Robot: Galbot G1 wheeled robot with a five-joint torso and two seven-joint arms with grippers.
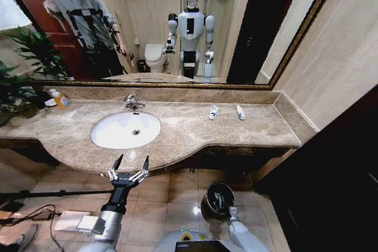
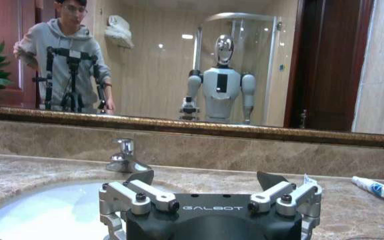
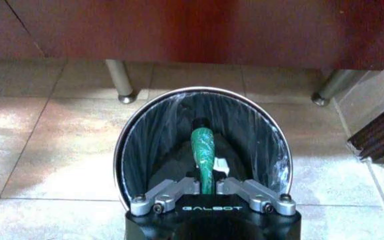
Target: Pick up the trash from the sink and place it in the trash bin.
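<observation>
My right gripper [image 3: 205, 186] is shut on a dark-green tube [image 3: 203, 150], one piece of the trash, and holds it over the mouth of the trash bin [image 3: 126, 145]. The tube points down into the bin's black liner. The round dark trash bin [image 1: 211, 196] stands on the floor tiles under the countertop's right half. The white oval sink [image 1: 125, 130] lies in the beige marble countertop [image 1: 189, 137]. My left gripper [image 1: 129, 166] hangs open just in front of the counter edge, before the basin [image 2: 38, 212]. Two white tubes [image 1: 213, 111] [image 1: 240, 112] lie on the counter right of the basin.
A chrome tap [image 1: 131, 103] stands behind the basin, and a white-capped bottle of orange soap sits at the far left beside a green plant [image 1: 23, 69]. A mirror covers the wall behind. Metal vanity legs [image 3: 120, 80] stand behind the bin. Cables lie on the floor at left.
</observation>
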